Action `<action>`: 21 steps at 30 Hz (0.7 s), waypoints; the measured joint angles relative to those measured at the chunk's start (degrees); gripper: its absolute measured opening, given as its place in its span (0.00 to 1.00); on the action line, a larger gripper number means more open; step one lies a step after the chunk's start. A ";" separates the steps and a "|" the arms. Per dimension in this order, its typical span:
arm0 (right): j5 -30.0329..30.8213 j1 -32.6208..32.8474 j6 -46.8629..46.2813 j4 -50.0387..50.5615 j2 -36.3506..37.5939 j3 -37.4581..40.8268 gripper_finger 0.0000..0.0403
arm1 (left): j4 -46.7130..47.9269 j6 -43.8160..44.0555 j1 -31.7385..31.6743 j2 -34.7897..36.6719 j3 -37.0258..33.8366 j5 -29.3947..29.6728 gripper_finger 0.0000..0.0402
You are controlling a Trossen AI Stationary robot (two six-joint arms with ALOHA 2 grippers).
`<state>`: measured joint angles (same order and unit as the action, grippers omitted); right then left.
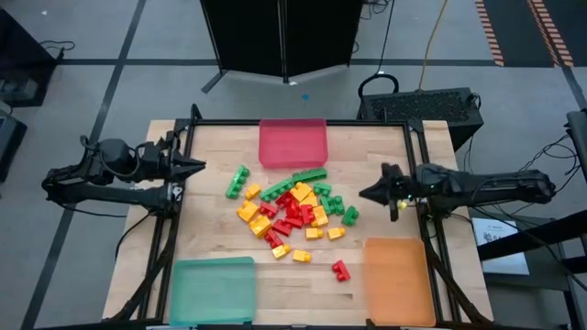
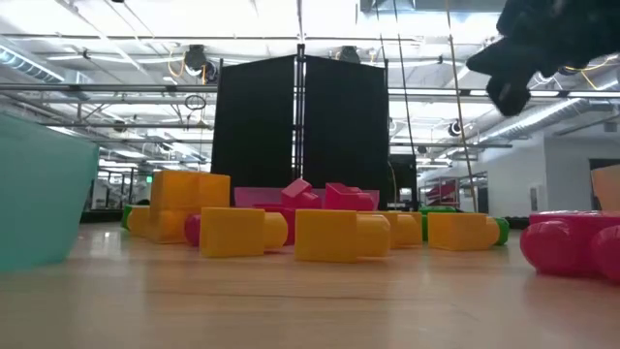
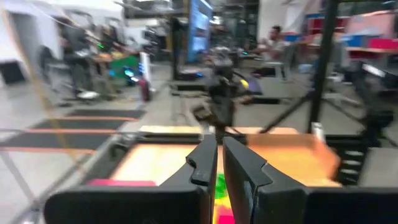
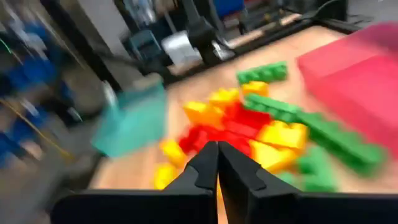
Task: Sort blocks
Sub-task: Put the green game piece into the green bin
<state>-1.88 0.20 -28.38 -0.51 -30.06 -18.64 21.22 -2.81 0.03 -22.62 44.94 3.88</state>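
1. The right hand hangs clenched and empty at the pile's right edge; the left hand looks clenched too, waiting at the surface's left edge.
2. The blocks lie heaped mid-surface.
3. They look light, rigid and slick; pinching a loose outlier across its flat sides seems safest.

Both arms are matte black all over, built of slim tubular links with bulkier rounded joint housings. The left gripper tapers to a dark, pointed wedge of two flat fingers with stepped inner edges. The right gripper matches it, and there's a small yellow-green spot beside its wrist. Thin black cables trail off the right arm.
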 joint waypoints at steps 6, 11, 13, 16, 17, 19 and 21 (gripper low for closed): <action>2.19 -0.04 -14.66 -22.24 -4.62 8.56 0.02 | -1.08 -0.63 0.00 -0.28 0.01 2.19 0.08; 5.34 -0.06 -19.78 -24.16 -7.05 9.28 0.02 | -5.33 -0.04 0.00 -1.53 0.01 2.49 0.08; 5.20 -0.06 -18.28 -21.65 -8.13 9.28 0.02 | -5.82 3.43 0.00 -2.32 0.01 2.52 0.08; 6.18 -0.06 -17.67 -20.34 -10.50 9.33 0.02 | -4.16 8.01 -0.01 -4.37 0.01 2.56 0.08; 6.50 -0.06 -17.73 -20.71 -11.01 9.41 0.02 | -3.73 8.65 0.00 -5.24 0.01 2.56 0.08; 6.57 -0.06 -17.82 -22.71 -11.92 9.30 0.02 | -3.83 9.90 0.00 -6.98 -0.01 2.58 0.08; 6.70 -0.05 -17.63 -23.34 -12.62 9.28 0.02 | -4.81 9.88 0.00 -8.71 -0.01 2.58 0.08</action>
<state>4.81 0.15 -46.00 -23.86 -42.67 -9.37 16.41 7.07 0.03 -31.33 44.93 6.46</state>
